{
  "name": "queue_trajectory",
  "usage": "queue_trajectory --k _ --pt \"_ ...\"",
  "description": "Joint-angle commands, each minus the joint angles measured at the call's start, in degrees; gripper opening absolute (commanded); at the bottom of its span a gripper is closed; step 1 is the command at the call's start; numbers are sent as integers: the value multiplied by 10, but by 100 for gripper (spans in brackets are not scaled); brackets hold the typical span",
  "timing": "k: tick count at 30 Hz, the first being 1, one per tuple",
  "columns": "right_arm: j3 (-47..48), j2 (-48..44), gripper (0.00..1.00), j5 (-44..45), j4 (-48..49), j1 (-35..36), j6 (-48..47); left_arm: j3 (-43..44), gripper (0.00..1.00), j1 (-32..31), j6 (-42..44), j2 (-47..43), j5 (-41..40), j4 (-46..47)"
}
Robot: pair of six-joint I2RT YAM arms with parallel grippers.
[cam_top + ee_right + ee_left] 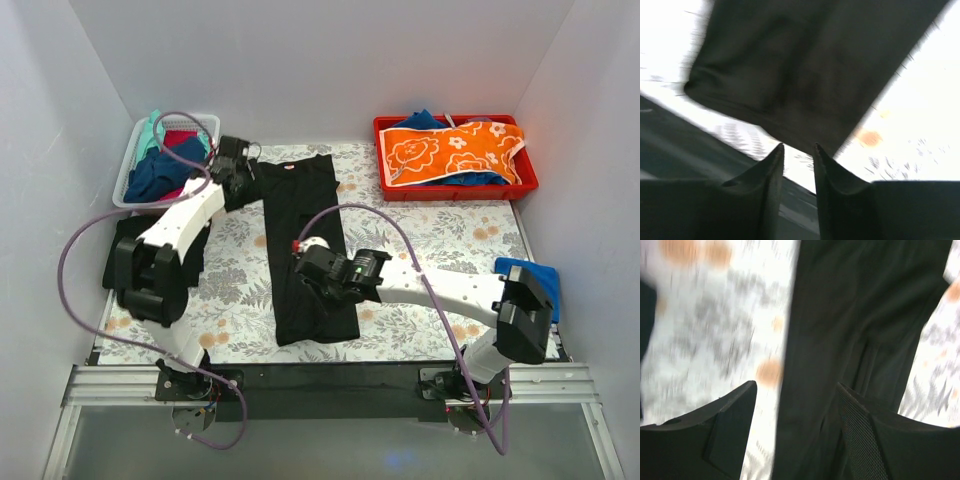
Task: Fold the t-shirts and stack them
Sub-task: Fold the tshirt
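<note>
— Do we see any writing?
— None we can read. The only tag is a small red neck label (290, 166) at the far end of the black t-shirt (300, 250).
— How does that shirt look?
— It is plain black, folded in to a long narrow strip. It lies flat down the middle of the counter (420, 230), collar far and hem near.
— And the room around it?
— We see bare fern-patterned covering on both long sides. The red tray (455, 192) and the white basket (127, 170) sit at the far corners. A second black cloth (122, 232) lies at the left edge and a blue cloth (520, 268) at the right.
— The jaws?
— The left jaws are wide apart, straddling the shirt's far left edge. The right jaws, over the near half, are only narrowly apart and clamp nothing.
</note>
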Motion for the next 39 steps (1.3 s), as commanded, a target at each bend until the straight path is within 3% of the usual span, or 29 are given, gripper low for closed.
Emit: queue_trajectory --k 1,6,12,16,20,23,30,39 --pt "-93 -40 39 25 -25 -47 50 -136 63 -17 -61 -172 76 -40" --pt "-145 -77 56 8 -6 -110 49 -279 64 -58 -141 -303 120 -70" --pt "-208 -118 60 -93 68 -171 40 -412 64 -99 -233 -384 158 -76" --pt "-237 -129 59 -170 138 -192 39 -441 58 -141 -278 -401 144 -92" --pt "-248 -122 56 -208 167 -193 41 -465 40 -176 -321 -406 142 -90" --pt "-262 -123 53 -230 187 -194 47 -480 34 -207 -357 -413 134 -95" --pt "-296 -127 52 -231 190 -194 52 -493 34 -271 -410 -401 109 -136" --pt "-324 -113 55 -242 212 -194 48 -522 43 -301 -445 -353 104 -81"
